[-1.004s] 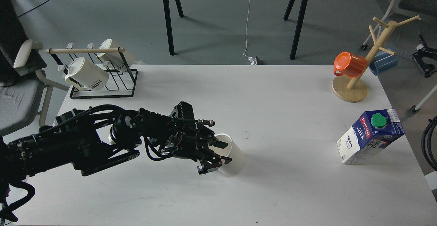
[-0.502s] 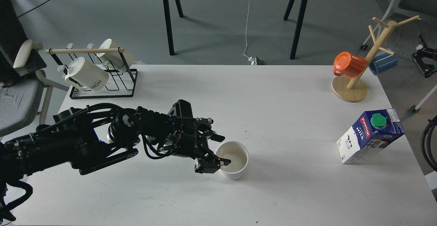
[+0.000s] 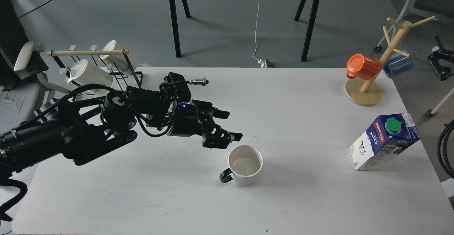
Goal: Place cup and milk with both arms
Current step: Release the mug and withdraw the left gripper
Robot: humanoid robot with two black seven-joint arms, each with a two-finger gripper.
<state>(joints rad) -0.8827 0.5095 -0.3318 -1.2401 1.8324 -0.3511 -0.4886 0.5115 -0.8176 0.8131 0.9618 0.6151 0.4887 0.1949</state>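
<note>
Table (image 3: 301,199): white, bearing all items. Left arm reaches in over the table's left half; left gripper (image 3: 230,125) has its 2 fingers spread wide, holding nothing, just beyond and left of the cup. Milk (image 3: 385,142) stands near the right edge, well apart. Cup (image 3: 245,164) sits upright near centre, black handle pointing left.

Left hand (image 3: 230,125) now off cup (image 3: 245,165), open, up & back; cup upright, freed.

White cup (image 3: 245,164) with black handle – blue-and-white milk carton (image 3: 385,141), green cap, red label – orange cup (image 3: 363,67).
</note>
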